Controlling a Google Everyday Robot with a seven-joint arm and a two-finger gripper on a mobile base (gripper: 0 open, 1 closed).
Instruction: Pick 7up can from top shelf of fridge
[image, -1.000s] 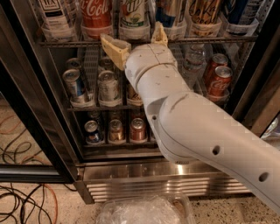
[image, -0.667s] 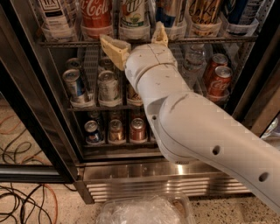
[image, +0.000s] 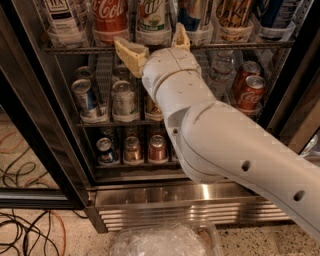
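Camera view: claw (image: 156, 46), fingers spread apart, sits just below the 7up can (image: 153, 20), which stands on the top shelf (image: 250, 45) of the fridge (image: 190, 200) beside a Coca-Cola can (image: 109, 17).

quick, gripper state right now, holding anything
The gripper is open, holding nothing, fingers spread before the white and green 7up can at the front edge of the grey wire top shelf.
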